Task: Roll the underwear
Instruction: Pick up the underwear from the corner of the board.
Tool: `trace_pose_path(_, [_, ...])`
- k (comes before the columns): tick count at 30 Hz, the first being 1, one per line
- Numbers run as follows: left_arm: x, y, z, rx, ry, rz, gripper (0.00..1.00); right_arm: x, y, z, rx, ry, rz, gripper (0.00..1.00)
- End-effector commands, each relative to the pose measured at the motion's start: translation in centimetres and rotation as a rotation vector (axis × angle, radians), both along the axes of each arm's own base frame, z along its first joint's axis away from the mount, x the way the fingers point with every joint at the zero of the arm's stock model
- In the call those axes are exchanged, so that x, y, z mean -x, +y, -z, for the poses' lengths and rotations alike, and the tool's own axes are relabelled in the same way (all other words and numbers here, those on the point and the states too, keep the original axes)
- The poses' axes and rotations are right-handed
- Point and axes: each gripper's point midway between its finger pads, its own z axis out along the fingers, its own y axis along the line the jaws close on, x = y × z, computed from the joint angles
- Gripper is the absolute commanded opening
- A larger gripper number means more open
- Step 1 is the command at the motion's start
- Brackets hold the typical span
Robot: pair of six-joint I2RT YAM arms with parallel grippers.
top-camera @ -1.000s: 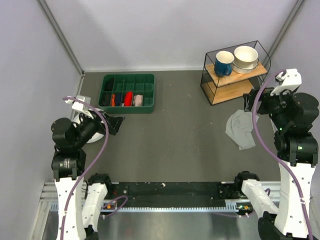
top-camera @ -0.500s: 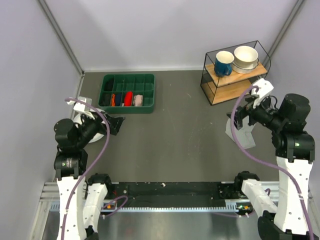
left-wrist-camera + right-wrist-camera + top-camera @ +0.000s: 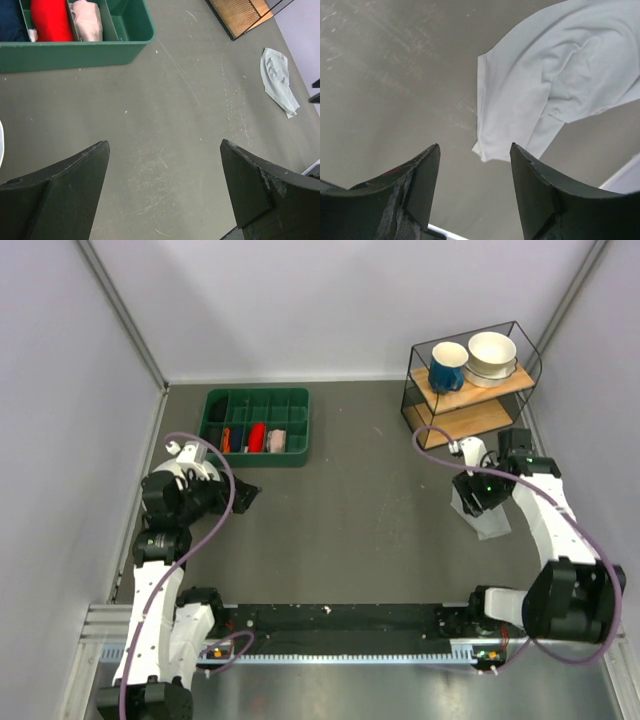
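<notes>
The underwear (image 3: 491, 524) is a light grey crumpled garment lying on the table at the right. It also shows in the left wrist view (image 3: 278, 80) and in the right wrist view (image 3: 555, 85). My right gripper (image 3: 472, 498) hangs over it, open and empty; in the right wrist view (image 3: 475, 146) a corner of the cloth lies just ahead of the gap between the fingers. My left gripper (image 3: 245, 498) is open and empty at the left, above bare table (image 3: 164, 145), far from the underwear.
A green compartment tray (image 3: 255, 457) stands at the back left, holding red (image 3: 49, 20) and pink (image 3: 87, 22) cloth rolls. A black wire rack (image 3: 470, 410) at the back right carries a blue mug (image 3: 448, 365) and a white bowl (image 3: 492, 352), close behind the underwear.
My right arm has swung down and left from beside the rack, bringing its gripper low over the underwear. My left gripper has shifted slightly right.
</notes>
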Motion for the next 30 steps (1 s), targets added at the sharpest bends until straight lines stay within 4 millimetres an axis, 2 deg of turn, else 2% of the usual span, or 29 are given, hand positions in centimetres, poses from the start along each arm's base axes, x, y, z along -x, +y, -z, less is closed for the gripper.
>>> trace_pose_path(1, [-0.7,-0.3,-2.2,-0.004,-0.104,0.028,0.98,-4.1,-0.9,1.3,0.049,-0.025,0.018,0.56])
trace_pose_path(3, [-0.8,-0.2,-2.1,-0.006,-0.103,0.021,0.98,-4.4,-0.4,2.5,0.043,0.021,0.011,0.52])
trace_pose_path(4, [-0.8,-0.1,-2.0,-0.008,-0.102,0.018,0.98,-4.3,-0.1,3.8,0.048,0.063,-0.001,0.51])
trace_pose_path(7, [-0.9,0.0,-1.9,-0.013,-0.099,0.012,0.99,-3.8,-0.2,5.8,0.07,0.116,-0.001,0.5])
trace_pose_path(13, [-0.9,-0.2,-1.8,-0.003,-0.087,0.023,0.99,-3.2,-1.1,8.3,0.125,0.174,-0.001,0.47])
trace_pose_path(15, [-0.9,-0.1,-1.8,-0.004,-0.087,0.018,0.99,-3.1,-1.1,9.1,0.129,0.195,-0.001,0.42])
trace_pose_path(19, [-1.0,-0.1,-1.7,-0.005,-0.083,0.016,0.99,-2.3,0.6,10.0,0.109,0.227,-0.044,0.32])
trace_pose_path(20, [-1.0,-0.1,-1.7,-0.006,-0.086,0.016,0.99,-2.1,0.9,10.2,0.107,0.237,-0.047,0.22])
trace_pose_path(22, [-1.0,-0.1,-1.6,-0.005,-0.082,0.015,0.99,-1.8,1.6,10.1,0.106,0.244,-0.067,0.1])
trace_pose_path(23, [-1.0,-0.1,-1.7,-0.007,-0.086,0.015,0.99,-1.7,1.9,9.9,0.105,0.247,-0.075,0.01])
trace_pose_path(24, [-1.0,-0.1,-1.7,-0.005,-0.082,0.015,0.99,-1.7,2.3,9.5,0.102,0.243,-0.085,0.0])
trace_pose_path(27, [-1.1,0.0,-1.5,-0.006,-0.078,0.012,0.99,-1.4,5.5,5.2,0.019,0.196,-0.172,0.0])
trace_pose_path(28, [-1.1,0.0,-1.5,-0.005,-0.076,0.012,0.99,-1.9,8.8,1.5,-0.045,0.11,-0.266,0.0])
trace_pose_path(29, [-1.1,-0.1,-1.4,-0.007,-0.074,0.016,0.99,-0.8,10.3,-0.3,-0.081,0.114,-0.316,0.0])
trace_pose_path(30, [-1.1,0.0,-1.5,-0.006,-0.073,0.014,0.99,0.1,12.8,-2.4,-0.164,0.1,-0.39,0.0])
